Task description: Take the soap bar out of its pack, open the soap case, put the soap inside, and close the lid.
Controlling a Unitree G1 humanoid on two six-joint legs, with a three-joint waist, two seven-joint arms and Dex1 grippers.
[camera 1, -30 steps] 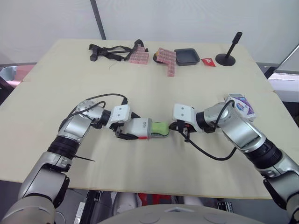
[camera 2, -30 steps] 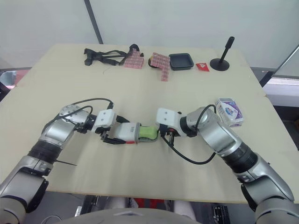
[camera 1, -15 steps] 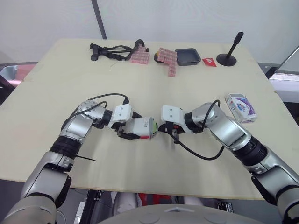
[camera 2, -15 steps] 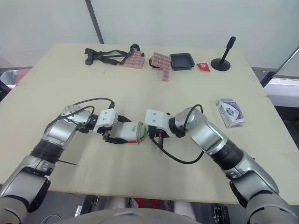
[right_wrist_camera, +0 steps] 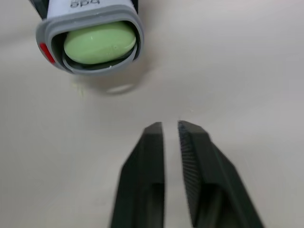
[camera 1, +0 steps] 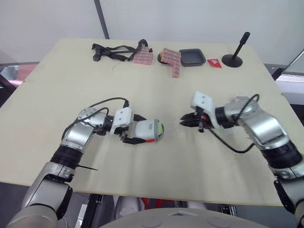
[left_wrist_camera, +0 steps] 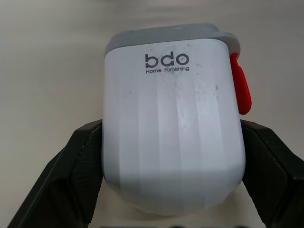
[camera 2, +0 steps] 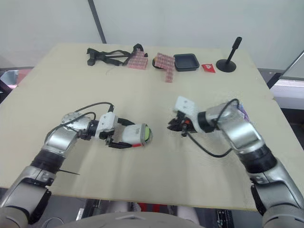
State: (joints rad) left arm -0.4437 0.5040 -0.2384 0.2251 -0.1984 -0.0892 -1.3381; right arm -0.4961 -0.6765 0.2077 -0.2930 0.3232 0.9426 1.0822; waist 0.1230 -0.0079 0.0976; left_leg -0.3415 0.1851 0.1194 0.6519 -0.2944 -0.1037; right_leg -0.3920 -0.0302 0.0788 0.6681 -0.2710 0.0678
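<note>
Soap now sits fully inside case; a second ago half of it stuck out of the mouth, so the insert step looks done and closing is what's left. Case is held on its side just above tabletop, left of centre, mouth facing right; left gripper clamps it, one of the fingers on each flank, same hold as before. Right gripper was pressed against the soap half a second ago; it has pulled back to the right, well apart from the case, fingers nearly together with a thin gap, nothing between them.

Soap: pale green, rounded oval, smooth, lying behind the grey rim with a dark gap around it. Case: white body, grey rim, red tab on one side, dark lettering on the face; mouth open, lid not seen, can't tell how it shuts.
</note>
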